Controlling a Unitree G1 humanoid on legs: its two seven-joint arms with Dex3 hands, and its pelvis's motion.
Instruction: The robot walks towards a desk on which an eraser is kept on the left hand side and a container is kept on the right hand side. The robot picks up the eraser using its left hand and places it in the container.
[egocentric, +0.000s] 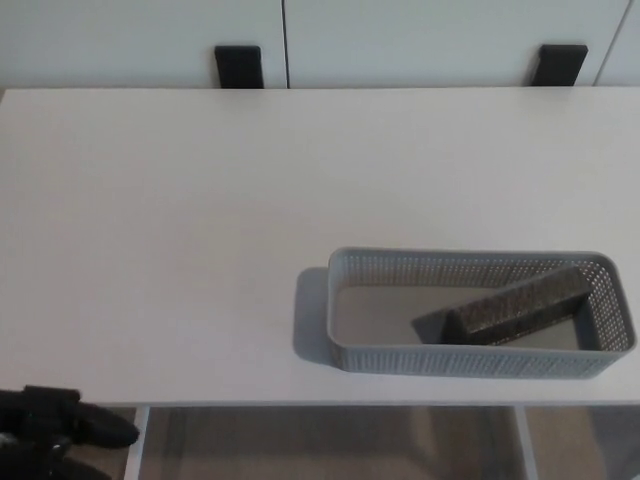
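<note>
Fingers (105, 428) of left hand (55, 425): state unclear, low beside desk (180, 230); eraser (520, 305) lies tilted inside container (470, 360).

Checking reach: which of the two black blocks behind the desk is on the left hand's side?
The black block at picture left; the other block sits far right. Left hand is bottom-left.

All I can see of my own body is a small part at the bottom left corner: the left robot hand (55, 425), black all over with a dull, matte finish. It reads as a blocky upper section with one thick, rounded finger (110, 430) ending in a blunt tip. Below it sits a second dark rounded piece, cut off by the frame edge. I can make out no cables, screws or markings on it; the picture is too soft for finer detail.
</note>
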